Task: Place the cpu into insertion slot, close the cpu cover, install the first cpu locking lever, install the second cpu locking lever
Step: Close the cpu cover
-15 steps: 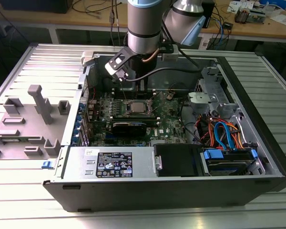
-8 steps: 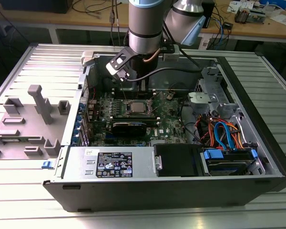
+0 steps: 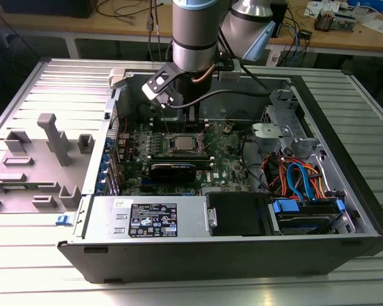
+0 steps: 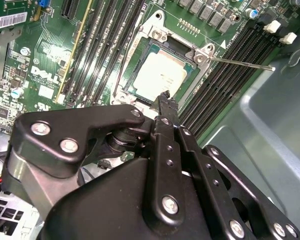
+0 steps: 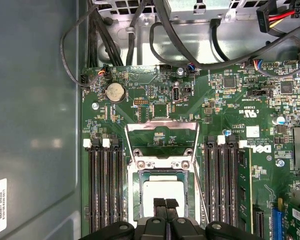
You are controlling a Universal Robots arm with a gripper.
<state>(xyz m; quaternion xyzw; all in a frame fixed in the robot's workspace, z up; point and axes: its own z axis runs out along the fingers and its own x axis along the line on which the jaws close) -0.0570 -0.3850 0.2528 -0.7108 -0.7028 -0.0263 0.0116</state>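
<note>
One edge of the cpu (image 5: 162, 189) hides behind the closed end effector (image 5: 165, 202).

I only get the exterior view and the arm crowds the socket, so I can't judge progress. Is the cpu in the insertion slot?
Observer: Yes. In both wrist views the cpu lies flat inside the insertion slot.
Operator: Is the cpu cover down?
Observer: No. The first wrist view shows the cpu cover folded open away from the socket, green board visible through its window.
Operator: And the gripper?
Observer: The gripper hangs over the cpu's edge, fingertips together, nothing between them.
</note>
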